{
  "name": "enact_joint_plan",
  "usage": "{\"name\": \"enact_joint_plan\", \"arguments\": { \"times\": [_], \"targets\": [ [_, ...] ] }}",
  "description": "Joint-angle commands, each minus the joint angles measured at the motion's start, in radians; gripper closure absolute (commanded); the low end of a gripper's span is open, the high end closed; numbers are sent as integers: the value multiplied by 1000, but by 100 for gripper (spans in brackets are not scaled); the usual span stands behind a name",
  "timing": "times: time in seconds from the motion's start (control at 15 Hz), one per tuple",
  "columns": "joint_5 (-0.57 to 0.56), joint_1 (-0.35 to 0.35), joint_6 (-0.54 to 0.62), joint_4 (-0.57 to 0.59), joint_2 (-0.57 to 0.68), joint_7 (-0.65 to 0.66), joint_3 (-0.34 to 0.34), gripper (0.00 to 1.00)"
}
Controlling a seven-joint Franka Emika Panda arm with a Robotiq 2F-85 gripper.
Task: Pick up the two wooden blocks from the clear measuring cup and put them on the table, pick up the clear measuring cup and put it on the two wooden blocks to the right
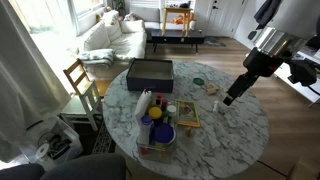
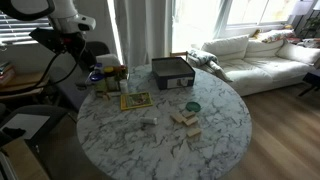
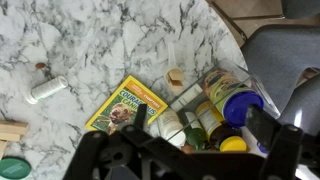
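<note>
In the wrist view a clear measuring cup (image 3: 186,82) stands on the marble table between a yellow magazine (image 3: 124,105) and a clear plastic bin (image 3: 232,80). Two small wooden blocks show inside it. A stack of wooden blocks (image 1: 213,90) lies on the table beside a green coaster (image 1: 198,81); it shows in both exterior views (image 2: 185,118) and at the wrist view's left edge (image 3: 8,130). My gripper (image 3: 203,125) is open and empty, hovering well above the bin and cup. It also shows in an exterior view (image 1: 231,98).
The clear plastic bin holds several bottles and jars, one with a blue lid (image 3: 240,105). A small white cylinder (image 3: 45,88) lies on the table. A black box (image 1: 150,72) sits at the far side. A grey chair (image 3: 285,50) stands past the table edge.
</note>
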Motion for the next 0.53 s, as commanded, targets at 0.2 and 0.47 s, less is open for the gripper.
{"name": "enact_joint_plan", "arguments": {
  "times": [0.2, 0.47],
  "targets": [
    [2, -7, -3, 2, 0, -2, 6, 0],
    [-20, -29, -23, 15, 43, 121, 37, 0]
  ]
}}
